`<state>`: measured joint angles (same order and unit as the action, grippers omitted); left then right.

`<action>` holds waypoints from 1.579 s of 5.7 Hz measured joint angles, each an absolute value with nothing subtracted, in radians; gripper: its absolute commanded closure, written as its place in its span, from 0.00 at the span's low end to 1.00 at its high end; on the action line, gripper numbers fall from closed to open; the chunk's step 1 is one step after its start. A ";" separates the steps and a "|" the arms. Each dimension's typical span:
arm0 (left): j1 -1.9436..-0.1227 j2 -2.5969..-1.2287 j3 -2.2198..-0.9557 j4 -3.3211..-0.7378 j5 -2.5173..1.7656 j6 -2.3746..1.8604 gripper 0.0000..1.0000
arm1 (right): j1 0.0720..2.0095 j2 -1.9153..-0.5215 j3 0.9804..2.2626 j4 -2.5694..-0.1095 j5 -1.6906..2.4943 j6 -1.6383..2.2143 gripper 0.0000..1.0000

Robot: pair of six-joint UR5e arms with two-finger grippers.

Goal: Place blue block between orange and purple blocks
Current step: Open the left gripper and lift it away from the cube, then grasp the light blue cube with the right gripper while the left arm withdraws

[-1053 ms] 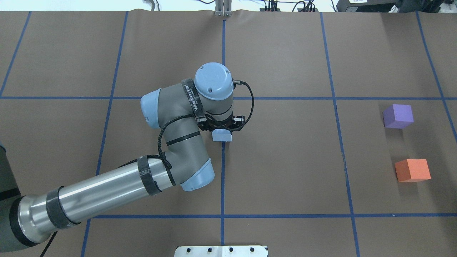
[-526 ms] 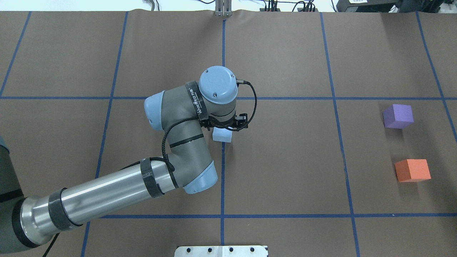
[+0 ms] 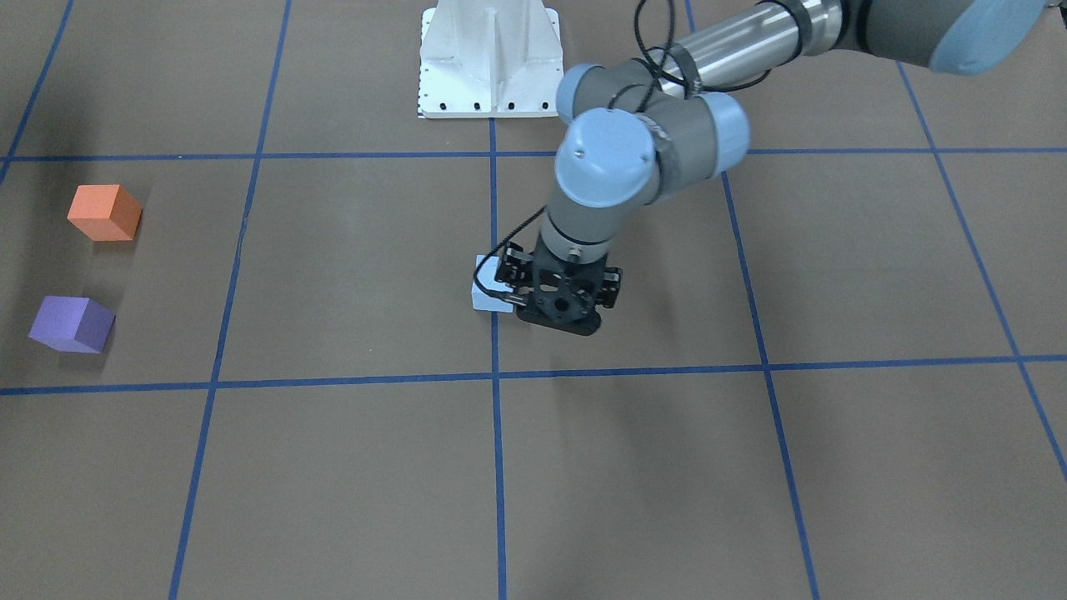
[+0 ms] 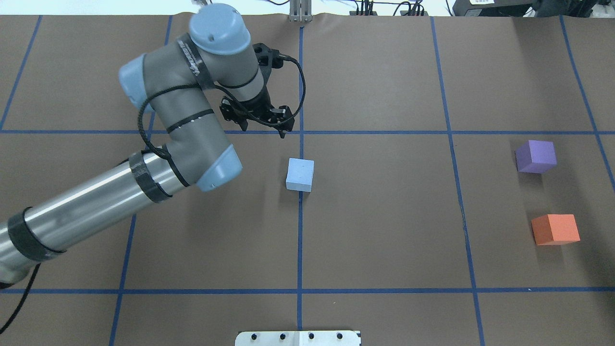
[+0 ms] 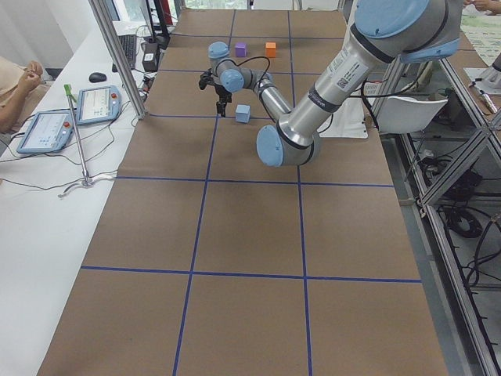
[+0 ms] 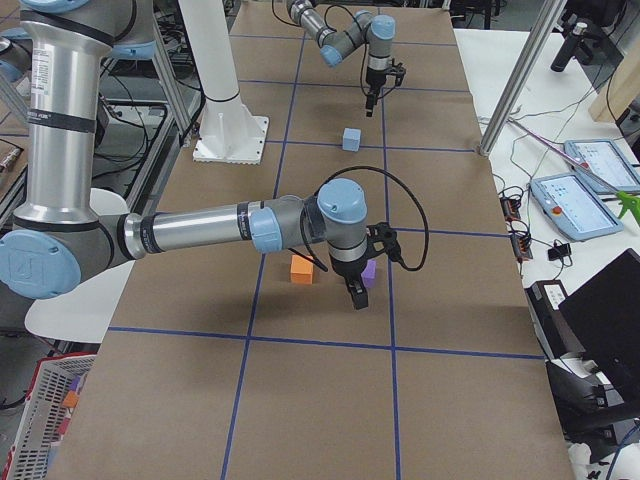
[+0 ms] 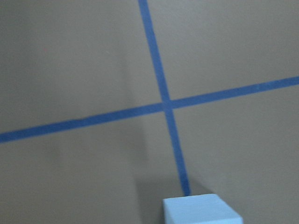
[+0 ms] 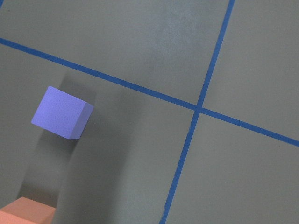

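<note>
Blue block: You'll find the pale blue foam cube (image 4: pixel 300 175) lying flat on the brown paper-covered surface (image 4: pixel 384 240). It straddles a blue tape line (image 4: pixel 300 250) near the middle, and nothing grips it.

Blue block against the others: It lies well apart from the other two cubes, which sit far off on the robot's right side.

Left pincer: The left arm's black two-finger pincer (image 4: pixel 263 129) hangs above the surface near a tape crossing. It is on the far side of the blue cube from the robot and does not touch it. Its fingers look spread apart with nothing between them. The overhead angle on them is oblique, so take that as likely rather than certain.

Left wrist camera: You see only the top of the blue cube at the bottom edge, with the tape crossing beyond it.

Purple block: The purple foam cube (image 4: pixel 535 156) sits flat near the right edge of the overhead view.

Orange block: The orange foam cube (image 4: pixel 555 229) sits nearer the robot than the purple one. A strip of bare surface separates the two, so they do not touch.

Right pincer: In the right side view, the right arm's black pincer (image 6: pixel 357 292) hangs over these two cubes, its tip in front of the purple one. You cannot tell from that view whether its fingers are apart or together.

Right wrist camera: It looks down on the purple cube, with a corner of the orange cube at the lower left edge.
</note>
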<state>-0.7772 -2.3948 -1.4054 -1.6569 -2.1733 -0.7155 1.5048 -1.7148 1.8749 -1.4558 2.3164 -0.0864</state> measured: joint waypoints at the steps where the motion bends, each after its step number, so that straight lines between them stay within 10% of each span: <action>1: -0.888 -2.310 -1.413 -1.658 -2.235 -0.492 0.00 | 1.486 -1.676 1.873 -1.418 2.353 0.036 0.01; 9: -1.567 -1.605 -1.560 -1.639 -2.382 0.246 0.00 | 0.582 -0.896 1.757 -1.704 1.837 1.201 0.00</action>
<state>-1.5671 -1.6047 -1.5600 -1.6393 -2.3817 0.2459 0.5816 -0.8964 1.7566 -1.7038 1.8370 1.2005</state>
